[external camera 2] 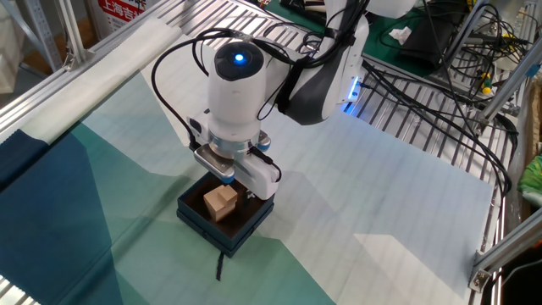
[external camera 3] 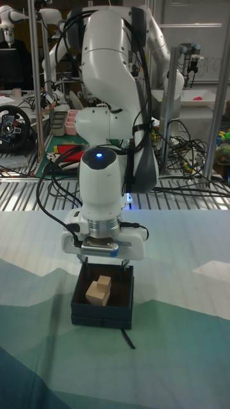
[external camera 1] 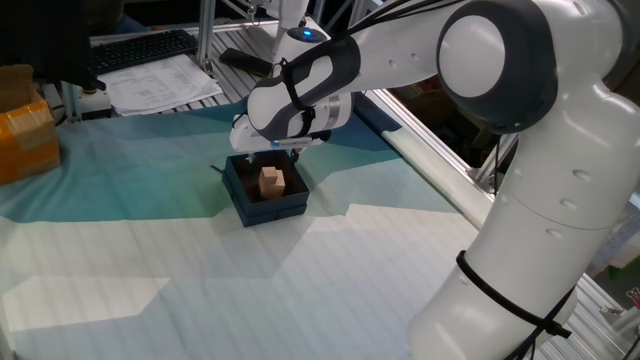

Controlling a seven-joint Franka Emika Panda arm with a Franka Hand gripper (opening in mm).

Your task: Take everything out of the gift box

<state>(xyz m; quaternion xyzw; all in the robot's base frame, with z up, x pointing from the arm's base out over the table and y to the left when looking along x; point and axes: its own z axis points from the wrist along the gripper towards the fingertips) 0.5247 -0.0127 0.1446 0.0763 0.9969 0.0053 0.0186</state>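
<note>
The tall fixed view is showing the gift box [external camera 3: 102, 309] sitting on the table cloth [external camera 3: 179, 332], which has blue, green and pale patches. The box is dark blue with low walls. Inside it two light wooden blocks are sitting close together. The bigger block [external camera 3: 96, 294] is nearer the front and the smaller block [external camera 3: 105, 280] is resting on top of it. A thin dark strap [external camera 3: 128, 339] is lying on the cloth at the front of the box.

The gripper [external camera 3: 102, 259] is hanging right over the back part of the box, pointing straight down. One dark finger [external camera 3: 122, 261] is showing at the right side, near the box wall. The other finger is showing at the left side. It is not holding a block that I can see.

In the other fixed view, the gift box [external camera 2: 224, 216] is sitting under the white arm with the blue light. The bigger block [external camera 2: 221, 202] is showing clearly inside the box. The arm is not hiding the smaller one.

In one fixed view, the blocks [external camera 1: 270, 180] are sitting in the middle of the box [external camera 1: 264, 190]. An orange-brown carton [external camera 1: 25, 135] is standing far off to the left.
</note>
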